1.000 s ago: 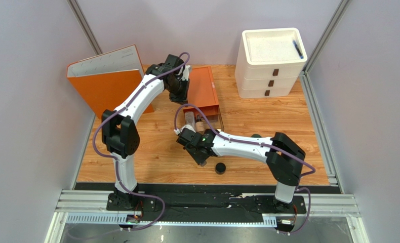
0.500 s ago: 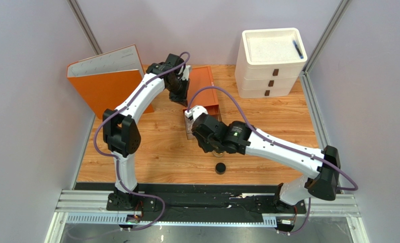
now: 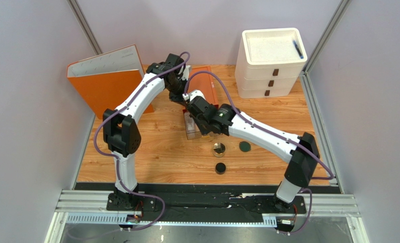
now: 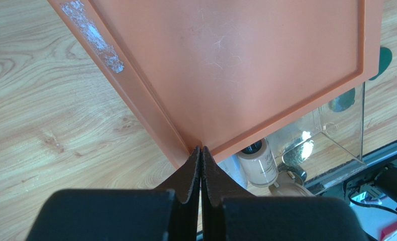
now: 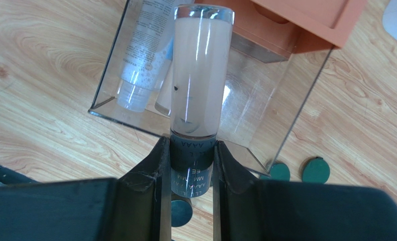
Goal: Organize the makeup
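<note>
My right gripper (image 5: 193, 165) is shut on the dark band of a slim beige bottle (image 5: 198, 70) and holds it over the clear box (image 5: 291, 120), where a beige tube (image 5: 142, 60) lies. In the top view this gripper (image 3: 201, 120) hangs over the box (image 3: 191, 132). My left gripper (image 4: 201, 150) is shut on the corner of the box's orange lid (image 4: 235, 65), which stands raised (image 3: 207, 83). Another beige bottle (image 4: 258, 160) shows under the lid. On the table are the gold jar (image 3: 218, 149), the black pot (image 3: 220, 167) and a green disc (image 3: 244, 147); discs also show in the right wrist view (image 5: 316, 169).
A white drawer unit (image 3: 270, 61) with a black pen (image 3: 298, 49) on top stands at the back right. An orange binder (image 3: 106, 81) stands at the back left. Grey walls and rails close in the table's sides.
My right arm has swung from the front of the table up to the clear box with the slim bottle, uncovering the gold jar and green disc. The left arm has stayed on the lid.
</note>
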`<state>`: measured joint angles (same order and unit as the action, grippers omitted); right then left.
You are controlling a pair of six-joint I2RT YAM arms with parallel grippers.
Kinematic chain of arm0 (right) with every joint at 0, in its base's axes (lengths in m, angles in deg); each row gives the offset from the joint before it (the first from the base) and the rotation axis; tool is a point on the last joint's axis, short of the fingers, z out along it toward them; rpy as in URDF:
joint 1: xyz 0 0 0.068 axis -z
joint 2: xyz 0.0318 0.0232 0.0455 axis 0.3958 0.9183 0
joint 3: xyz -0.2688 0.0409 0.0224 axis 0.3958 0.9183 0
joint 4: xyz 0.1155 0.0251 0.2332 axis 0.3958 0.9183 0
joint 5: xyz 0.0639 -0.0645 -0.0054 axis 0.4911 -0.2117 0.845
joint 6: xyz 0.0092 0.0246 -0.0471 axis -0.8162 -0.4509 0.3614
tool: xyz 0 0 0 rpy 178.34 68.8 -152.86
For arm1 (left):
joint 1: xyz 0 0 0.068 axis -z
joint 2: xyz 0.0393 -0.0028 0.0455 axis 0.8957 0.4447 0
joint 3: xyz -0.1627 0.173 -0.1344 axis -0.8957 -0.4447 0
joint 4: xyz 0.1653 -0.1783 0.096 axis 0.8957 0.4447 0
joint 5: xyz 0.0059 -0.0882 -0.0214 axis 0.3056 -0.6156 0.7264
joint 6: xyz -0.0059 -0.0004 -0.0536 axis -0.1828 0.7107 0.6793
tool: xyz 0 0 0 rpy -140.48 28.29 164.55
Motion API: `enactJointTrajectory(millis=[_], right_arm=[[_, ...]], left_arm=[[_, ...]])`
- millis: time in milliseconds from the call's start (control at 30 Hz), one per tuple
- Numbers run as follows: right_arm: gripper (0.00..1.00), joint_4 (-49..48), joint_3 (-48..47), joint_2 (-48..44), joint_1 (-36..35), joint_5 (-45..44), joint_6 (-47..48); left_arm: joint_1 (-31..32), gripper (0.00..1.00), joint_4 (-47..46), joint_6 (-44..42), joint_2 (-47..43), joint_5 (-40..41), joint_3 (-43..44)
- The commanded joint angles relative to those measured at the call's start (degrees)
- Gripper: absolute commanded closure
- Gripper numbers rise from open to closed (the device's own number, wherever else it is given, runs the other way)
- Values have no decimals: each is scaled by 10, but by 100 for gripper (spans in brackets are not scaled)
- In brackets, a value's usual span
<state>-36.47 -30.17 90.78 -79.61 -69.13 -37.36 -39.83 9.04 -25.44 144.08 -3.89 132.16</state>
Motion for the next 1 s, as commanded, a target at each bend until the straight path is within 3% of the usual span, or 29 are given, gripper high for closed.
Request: enactJointTrajectory(millis=[0, 133, 167, 200, 300, 367, 467, 567, 633, 667, 700, 967], right_arm=[[95, 21, -59, 36, 10, -24, -13], [84, 36, -66, 47, 15, -42, -25], [78, 37, -66, 46, 16, -46, -27], [61, 41, -65, 46, 15, -57, -30], [39, 45, -65, 39, 16, -81, -40], [32, 44, -63, 31, 16, -90, -44], [31, 44, -65, 19, 16, -98, -47], [35, 41, -57, -2, 15, -95, -52], [46, 33, -46, -15, 16, -70, -51], [57, 28, -38, -22, 16, -60, -50], [98, 17, -19, -39, 16, -33, -50], [100, -42, 117, -101, 7, 125, -29]], left_arm=[[-11, 100, 69, -30, 23, 75, -1], [-11, 100, 71, -33, 23, 78, 3], [-11, 100, 71, -34, 23, 79, 4], [-11, 100, 72, -36, 23, 81, 5], [-13, 100, 73, -36, 24, 81, 7], [-14, 100, 73, -34, 25, 79, 8], [-14, 100, 73, -33, 28, 75, 11], [-14, 100, 72, -33, 30, 74, 14], [-14, 100, 73, -32, 32, 72, 17], [-14, 100, 73, -33, 33, 72, 19], [-13, 100, 75, -33, 35, 72, 20], [-14, 100, 81, -30, 46, 68, 47]])
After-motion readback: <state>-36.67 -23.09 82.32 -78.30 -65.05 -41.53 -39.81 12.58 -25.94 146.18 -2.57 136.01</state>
